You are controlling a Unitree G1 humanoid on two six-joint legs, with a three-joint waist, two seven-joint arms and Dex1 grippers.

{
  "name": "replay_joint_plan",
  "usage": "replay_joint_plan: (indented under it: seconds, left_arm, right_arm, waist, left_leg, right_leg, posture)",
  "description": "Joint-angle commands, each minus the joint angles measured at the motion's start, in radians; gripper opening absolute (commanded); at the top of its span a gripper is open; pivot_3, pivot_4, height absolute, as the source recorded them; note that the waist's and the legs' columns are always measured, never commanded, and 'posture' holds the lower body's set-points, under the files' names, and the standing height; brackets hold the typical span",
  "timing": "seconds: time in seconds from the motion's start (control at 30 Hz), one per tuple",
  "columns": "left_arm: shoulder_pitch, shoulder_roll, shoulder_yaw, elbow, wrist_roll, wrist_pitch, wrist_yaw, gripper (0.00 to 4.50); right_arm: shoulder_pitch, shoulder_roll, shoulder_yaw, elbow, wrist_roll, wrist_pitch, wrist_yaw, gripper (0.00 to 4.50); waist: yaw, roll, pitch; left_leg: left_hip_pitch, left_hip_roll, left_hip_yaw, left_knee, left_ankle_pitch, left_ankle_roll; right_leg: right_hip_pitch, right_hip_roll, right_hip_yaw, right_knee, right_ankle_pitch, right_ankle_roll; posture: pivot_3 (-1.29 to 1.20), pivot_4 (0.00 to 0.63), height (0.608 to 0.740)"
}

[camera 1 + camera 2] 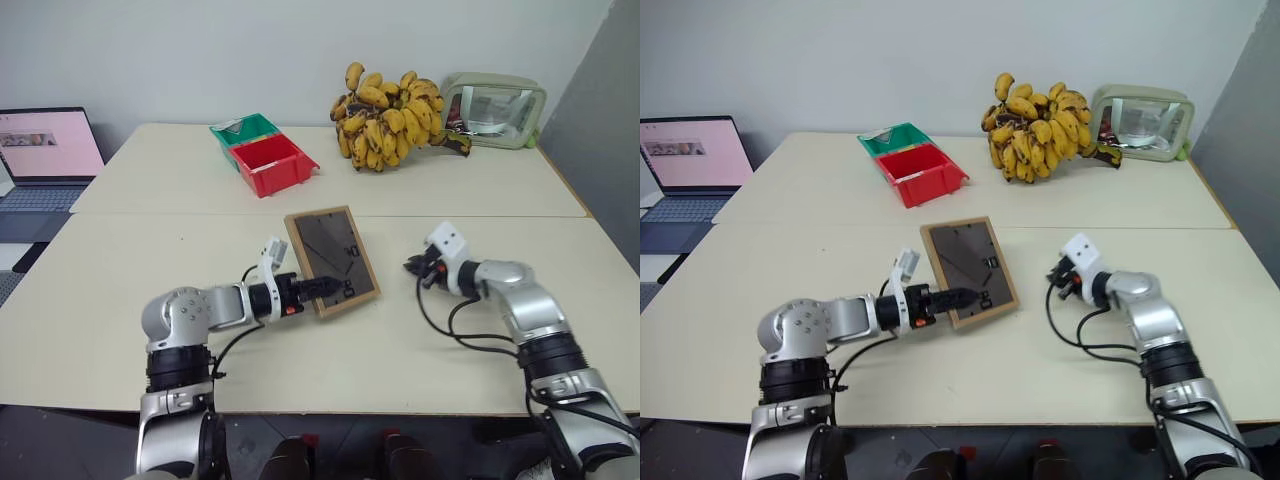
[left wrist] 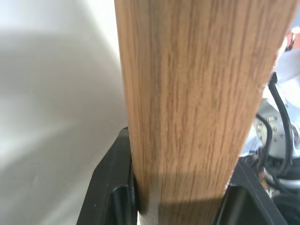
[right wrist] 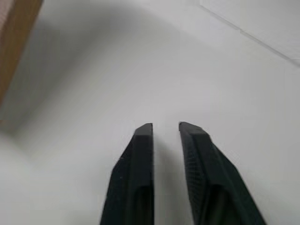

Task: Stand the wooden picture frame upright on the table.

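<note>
On the pale table [image 1: 120, 260], the left end effector [image 1: 322, 287] grips the tilted wooden picture frame [image 1: 332, 260] by its edge, green bin [image 1: 243, 131] and red bin [image 1: 272, 163] behind, while the right end effector [image 3: 165, 129] hovers slightly parted, holding nothing.

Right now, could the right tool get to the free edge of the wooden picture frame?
Probably yes. The right tool hovers beside the wooden picture frame, with bare table between them. The left tool grips the frame's left edge, leaving the right side free.
</note>
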Motion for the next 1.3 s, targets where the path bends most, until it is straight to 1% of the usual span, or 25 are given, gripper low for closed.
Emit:
replay_joint_plan:
  seconds: [0.03, 0.07, 0.1, 0.13, 0.17, 0.2, 0.23, 0.3, 0.33, 0.37, 0.4, 0.43, 0.47, 0.67, 0.83, 0.97, 1.1, 1.17, 1.3]
  left_arm:
    - [-0.056, 0.141, -0.004, -0.001, -0.019, -0.06, -0.132, 1.29]
    - [-0.062, 0.166, -0.016, 0.015, -0.018, -0.066, -0.154, 1.29]
    - [-0.068, 0.186, -0.024, 0.029, -0.017, -0.071, -0.172, 1.29]
    - [-0.075, 0.201, -0.031, 0.041, -0.014, -0.074, -0.183, 1.29]
    - [-0.082, 0.215, -0.042, 0.051, -0.005, -0.082, -0.192, 1.29]
    - [-0.09, 0.228, -0.052, 0.06, 0.001, -0.086, -0.203, 1.29]
    - [-0.095, 0.241, -0.064, 0.066, 0.004, -0.09, -0.216, 1.29]
    - [-0.111, 0.251, -0.069, 0.08, -0.004, -0.082, -0.229, 1.29]
    - [-0.117, 0.259, -0.08, 0.079, -0.007, -0.085, -0.244, 1.29]
    - [-0.12, 0.265, -0.089, 0.078, -0.008, -0.088, -0.254, 1.29]
    - [-0.115, 0.283, -0.118, 0.057, -0.005, -0.094, -0.279, 1.29]
    - [-0.117, 0.293, -0.134, 0.045, -0.012, -0.091, -0.301, 1.29]
    - [-0.126, 0.296, -0.144, 0.045, -0.016, -0.084, -0.312, 1.29]
    - [-0.163, 0.299, -0.169, 0.057, -0.024, -0.076, -0.347, 1.29]
    - [-0.176, 0.289, -0.183, 0.054, -0.031, -0.068, -0.357, 1.29]
    - [-0.183, 0.272, -0.215, 0.064, -0.014, -0.089, -0.359, 1.29]
    - [-0.184, 0.268, -0.23, 0.066, -0.015, -0.091, -0.373, 1.29]
    - [-0.174, 0.269, -0.239, 0.06, -0.014, -0.09, -0.383, 1.29]
    - [-0.151, 0.267, -0.232, 0.058, -0.029, -0.064, -0.389, 1.29]
  right_arm:
    - [-0.135, -0.078, -0.066, -0.095, 0.184, 0.149, 0.21, 1.16]
    - [-0.166, -0.081, -0.06, -0.109, 0.215, 0.183, 0.239, 1.44]
    - [-0.197, -0.082, -0.054, -0.126, 0.25, 0.224, 0.27, 1.48]
    - [-0.222, -0.08, -0.047, -0.145, 0.28, 0.256, 0.295, 1.7]
    - [-0.249, -0.07, -0.04, -0.153, 0.296, 0.273, 0.307, 1.94]
    - [-0.276, -0.054, -0.03, -0.152, 0.304, 0.282, 0.309, 2.08]
    - [-0.295, -0.04, -0.021, -0.149, 0.306, 0.282, 0.31, 2.4]
    - [-0.326, -0.002, -0.01, -0.129, 0.302, 0.265, 0.29, 2.81]
    - [-0.338, 0.018, -0.001, -0.118, 0.299, 0.256, 0.284, 3.08]
    - [-0.345, 0.03, 0.006, -0.11, 0.297, 0.251, 0.28, 3.25]
    - [-0.354, 0.059, 0.025, -0.08, 0.253, 0.189, 0.242, 3.47]
    - [-0.363, 0.078, 0.046, -0.049, 0.229, 0.156, 0.24, 3.79]
    - [-0.373, 0.095, 0.061, -0.02, 0.214, 0.124, 0.245, 3.9]
    - [-0.428, 0.2, 0.087, 0.074, 0.2, 0.065, 0.237, 3.9]
    - [-0.448, 0.273, 0.098, 0.086, 0.201, 0.053, 0.23, 3.9]
    - [-0.441, 0.319, 0.122, 0.047, 0.189, 0.053, 0.216, 3.9]
    - [-0.405, 0.29, 0.118, -0.064, 0.245, 0.143, 0.256, 3.9]
    - [-0.388, 0.254, 0.104, -0.131, 0.298, 0.219, 0.292, 3.9]
    - [-0.348, 0.13, 0.037, -0.209, 0.369, 0.337, 0.316, 3.9]
  waist:
    - [-0.01, 0.0, 0.0]
    - [-0.014, 0.0, 0.0]
    - [-0.017, 0.0, 0.0]
    - [-0.019, 0.0, 0.0]
    - [-0.019, 0.0, 0.0]
    - [-0.021, 0.0, 0.0]
    - [-0.021, 0.0, 0.0]
    - [-0.019, 0.0, 0.0]
    - [-0.017, 0.0, 0.0]
    - [-0.016, 0.0, 0.0]
    - [-0.013, 0.0, 0.0]
    - [-0.009, 0.0, 0.0]
    - [-0.008, 0.0, 0.0]
    - [-0.002, 0.0, 0.0]
    - [-0.002, 0.0, 0.0]
    - [-0.003, 0.0, 0.0]
    - [-0.002, 0.0, 0.0]
    - [-0.001, 0.0, 0.0]
    - [-0.001, 0.0, 0.0]
  left_leg:
    - [0.001, 0.0, 0.001, -0.002, 0.0, 0.0]
    - [0.002, 0.001, 0.002, -0.005, 0.0, 0.0]
    - [0.004, 0.001, 0.002, -0.01, 0.0, 0.0]
    - [0.005, 0.001, 0.001, -0.011, 0.0, -0.001]
    - [0.004, 0.003, 0.0, -0.012, 0.0, -0.001]
    - [0.003, 0.004, 0.0, -0.012, 0.0, -0.001]
    - [0.003, 0.004, 0.0, -0.013, 0.0, -0.001]
    - [0.001, 0.003, -0.001, -0.013, 0.0, -0.001]
    - [-0.002, 0.003, -0.001, -0.013, 0.0, -0.001]
    - [-0.006, 0.002, -0.002, -0.012, 0.002, -0.003]
    - [-0.009, 0.002, -0.002, -0.011, 0.003, -0.005]
    - [-0.014, 0.001, -0.002, -0.011, 0.003, -0.006]
    - [-0.015, 0.0, -0.001, -0.011, 0.003, -0.006]
    - [-0.016, 0.0, -0.001, -0.012, 0.004, -0.006]
    - [-0.016, 0.0, -0.002, -0.012, 0.004, -0.006]
    - [-0.015, 0.0, -0.002, -0.012, 0.004, -0.006]
    - [-0.016, 0.0, -0.002, -0.011, 0.004, -0.006]
    - [-0.015, 0.0, -0.002, -0.011, 0.004, -0.006]
    - [-0.016, 0.0, -0.002, -0.011, 0.004, -0.006]
  right_leg:
    - [0.0, 0.0, 0.001, 0.0, 0.0, 0.0]
    - [0.0, 0.001, 0.002, -0.001, 0.0, 0.0]
    - [0.001, 0.001, 0.002, -0.003, 0.0, 0.0]
    - [0.0, 0.001, 0.002, -0.005, 0.0, 0.0]
    - [0.001, 0.001, 0.0, -0.007, 0.0, -0.001]
    - [0.0, 0.001, 0.0, -0.007, 0.0, -0.001]
    - [-0.001, 0.001, 0.0, -0.008, 0.0, -0.001]
    - [-0.002, 0.0, -0.001, -0.01, 0.0, -0.001]
    - [-0.004, -0.001, -0.001, -0.012, 0.0, -0.001]
    - [-0.007, -0.001, -0.001, -0.012, 0.0, -0.001]
    - [-0.01, -0.003, -0.001, -0.012, 0.0, -0.001]
    - [-0.014, -0.005, -0.001, -0.011, 0.0, -0.001]
    - [-0.016, -0.006, -0.002, -0.011, 0.0, -0.001]
    - [-0.016, -0.006, -0.002, -0.012, 0.0, -0.001]
    - [-0.016, -0.006, -0.003, -0.012, 0.0, -0.001]
    - [-0.016, -0.006, -0.003, -0.011, 0.0, -0.001]
    - [-0.017, -0.006, -0.003, -0.009, 0.0, -0.001]
    - [-0.017, -0.006, -0.003, -0.008, 0.0, -0.001]
    - [-0.017, -0.006, -0.003, -0.008, 0.0, -0.001]
  posture:
    - [0.0, 0.15, 0.74]
    - [0.0, 0.15, 0.74]
    - [0.0, 0.15, 0.74]
    - [0.0, 0.15, 0.74]
    - [0.0, 0.15, 0.74]
    - [0.0, 0.15, 0.74]
    - [0.0, 0.15, 0.74]
    - [0.0, 0.15, 0.74]
    - [0.0, 0.15, 0.74]
    - [0.0, 0.15, 0.74]
    - [0.0, 0.15, 0.74]
    - [0.0, 0.15, 0.74]
    - [0.0, 0.15, 0.74]
    - [0.0, 0.15, 0.74]
    - [0.0, 0.15, 0.74]
    - [0.0, 0.15, 0.74]
    - [0.0, 0.15, 0.74]
    - [0.0, 0.15, 0.74]
    - [0.0, 0.15, 0.74]
